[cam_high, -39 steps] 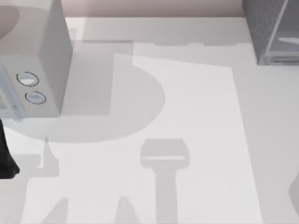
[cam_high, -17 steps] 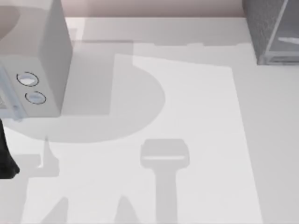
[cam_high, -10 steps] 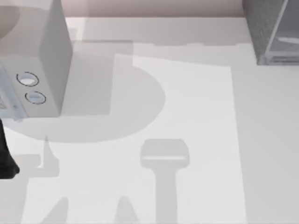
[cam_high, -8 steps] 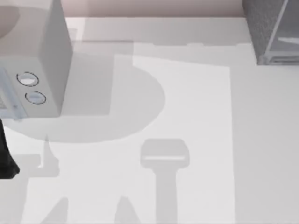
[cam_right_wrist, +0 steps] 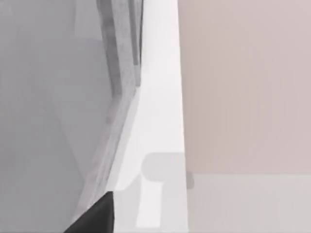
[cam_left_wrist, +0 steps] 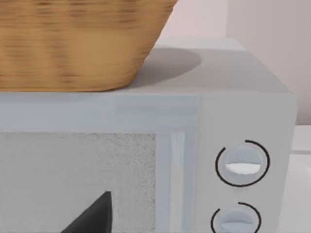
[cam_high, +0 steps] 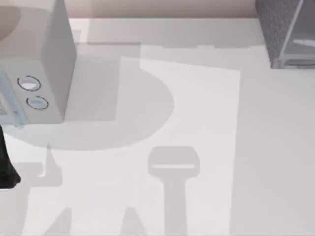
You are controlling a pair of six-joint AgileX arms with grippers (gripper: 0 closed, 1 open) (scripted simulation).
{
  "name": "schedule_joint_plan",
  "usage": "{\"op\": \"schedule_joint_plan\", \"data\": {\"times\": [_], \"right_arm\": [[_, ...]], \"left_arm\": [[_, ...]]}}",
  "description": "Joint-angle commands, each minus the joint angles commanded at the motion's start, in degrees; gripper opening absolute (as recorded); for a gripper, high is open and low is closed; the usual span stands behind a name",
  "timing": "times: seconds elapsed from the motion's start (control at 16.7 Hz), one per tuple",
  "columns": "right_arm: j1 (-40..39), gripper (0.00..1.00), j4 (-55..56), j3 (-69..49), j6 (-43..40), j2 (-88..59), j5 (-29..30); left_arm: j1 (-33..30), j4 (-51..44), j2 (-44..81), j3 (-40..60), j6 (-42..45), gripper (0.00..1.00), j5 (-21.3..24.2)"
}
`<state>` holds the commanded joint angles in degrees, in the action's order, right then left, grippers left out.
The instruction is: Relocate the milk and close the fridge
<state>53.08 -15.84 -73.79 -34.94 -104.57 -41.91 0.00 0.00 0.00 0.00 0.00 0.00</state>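
Left arm is being seen at the table's left edge, just in front of the microwave. Left gripper is being held facing the microwave's front, near its window and beside the two round dials. A wicker basket is being carried on the microwave's top. Right gripper is being held close to the fridge's smooth grey door panel, by the table's back edge. The fridge is being seen at the far right corner of the table. Grip state: cannot be told for either gripper. Milk location: cannot be told.
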Motion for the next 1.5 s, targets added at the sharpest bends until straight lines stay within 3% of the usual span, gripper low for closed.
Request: {"op": "schedule_joint_plan", "data": {"times": [0.24,0.42,0.6,1.08,1.26,1.5], "right_arm": [[0.5,1.00,0.1,0.3,0.0,0.3,0.0],[-3.2,1.00,1.4,1.8,3.0,0.9,3.3],[-12.2,1.00,4.3,4.7,9.3,2.3,10.5],[-45.4,1.00,15.5,14.2,30.1,9.5,35.5],[-51.2,1.00,18.3,16.3,34.6,11.5,40.9],[-52.0,1.00,18.7,16.6,35.3,11.8,41.7]], "left_arm": [[0.0,0.0,0.0,0.0,0.0,1.00,0.0],[0.0,0.0,0.0,0.0,0.0,1.00,0.0],[0.0,0.0,0.0,0.0,0.0,1.00,0.0],[0.0,0.0,0.0,0.0,0.0,1.00,0.0],[0.0,0.0,0.0,0.0,0.0,1.00,0.0],[0.0,0.0,0.0,0.0,0.0,1.00,0.0]]}}
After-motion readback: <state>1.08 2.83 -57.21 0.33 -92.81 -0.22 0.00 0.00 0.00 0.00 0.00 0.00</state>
